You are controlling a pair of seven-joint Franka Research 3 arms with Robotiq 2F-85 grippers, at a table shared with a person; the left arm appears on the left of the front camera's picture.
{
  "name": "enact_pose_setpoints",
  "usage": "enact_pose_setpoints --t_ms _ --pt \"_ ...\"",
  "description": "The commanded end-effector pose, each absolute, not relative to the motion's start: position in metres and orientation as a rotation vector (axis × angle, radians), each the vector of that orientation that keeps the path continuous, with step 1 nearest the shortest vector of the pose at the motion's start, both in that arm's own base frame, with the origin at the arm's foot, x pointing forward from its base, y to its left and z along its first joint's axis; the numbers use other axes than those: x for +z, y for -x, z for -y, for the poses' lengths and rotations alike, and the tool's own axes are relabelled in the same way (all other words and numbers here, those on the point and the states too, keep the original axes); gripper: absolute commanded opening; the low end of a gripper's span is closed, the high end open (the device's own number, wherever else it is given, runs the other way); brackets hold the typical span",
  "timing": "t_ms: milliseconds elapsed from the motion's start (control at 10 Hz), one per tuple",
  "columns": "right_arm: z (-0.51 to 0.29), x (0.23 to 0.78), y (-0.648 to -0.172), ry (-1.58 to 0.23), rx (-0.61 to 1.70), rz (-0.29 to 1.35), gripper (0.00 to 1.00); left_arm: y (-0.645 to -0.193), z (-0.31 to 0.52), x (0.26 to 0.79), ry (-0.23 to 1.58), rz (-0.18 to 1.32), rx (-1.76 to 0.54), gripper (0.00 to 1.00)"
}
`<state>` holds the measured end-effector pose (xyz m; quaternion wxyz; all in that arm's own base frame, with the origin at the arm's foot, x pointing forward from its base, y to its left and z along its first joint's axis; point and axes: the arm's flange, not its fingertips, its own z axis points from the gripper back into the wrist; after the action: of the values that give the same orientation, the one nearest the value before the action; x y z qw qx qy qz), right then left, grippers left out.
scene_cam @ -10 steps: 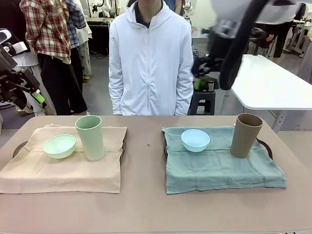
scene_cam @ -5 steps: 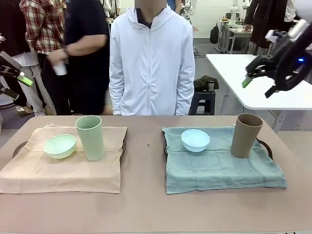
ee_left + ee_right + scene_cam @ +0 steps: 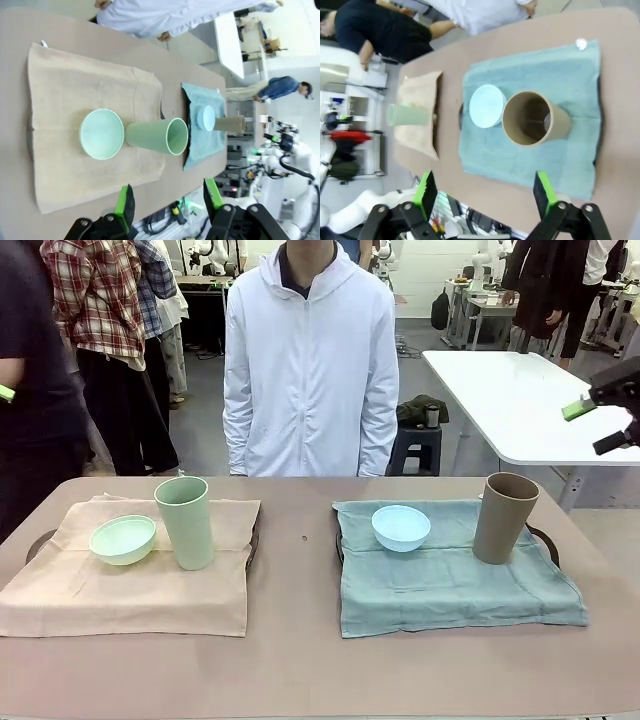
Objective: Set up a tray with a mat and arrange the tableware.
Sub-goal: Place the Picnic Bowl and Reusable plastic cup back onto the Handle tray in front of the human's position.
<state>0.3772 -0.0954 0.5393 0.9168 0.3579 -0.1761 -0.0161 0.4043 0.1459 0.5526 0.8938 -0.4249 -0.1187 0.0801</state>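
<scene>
No brand, label or readable writing is showing on any of the tableware.

In the front view, the pale green cup (image 3: 185,521) is standing upright at centre left on the beige mat (image 3: 130,585), long axis vertical and mouth up, with the pale green bowl (image 3: 123,539) just beside it to the left. At centre right the light blue bowl (image 3: 401,527) is sitting on the teal mat (image 3: 450,585), and the brown cup (image 3: 504,517) is standing upright near that mat's right end. The mats are covering the trays almost entirely (only dark rim slivers (image 3: 541,536) are peeking out).

The right gripper (image 3: 600,425) is hanging at the right edge of the frame, partly cut off, fingers spread and holding nothing. In the left wrist view, the left gripper (image 3: 167,202) is hovering at the bottom, its fingers apart and empty.
</scene>
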Motion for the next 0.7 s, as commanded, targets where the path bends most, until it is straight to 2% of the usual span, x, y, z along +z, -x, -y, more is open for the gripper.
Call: enact_pose_setpoints --t_ms 0,200,600 --pt "0.108 0.525 -0.365 -0.841 -0.004 0.363 1.0 -0.403 -0.17 0.551 1.003 0.231 0.114 0.74" --pt "0.123 0.517 -0.356 -0.908 0.02 0.36 1.0 -0.389 -0.19 0.544 1.073 0.211 0.103 0.74" --pt "0.132 0.506 -0.35 -0.963 0.014 0.327 1.0 -0.377 -0.201 0.533 1.104 0.221 0.096 0.74"
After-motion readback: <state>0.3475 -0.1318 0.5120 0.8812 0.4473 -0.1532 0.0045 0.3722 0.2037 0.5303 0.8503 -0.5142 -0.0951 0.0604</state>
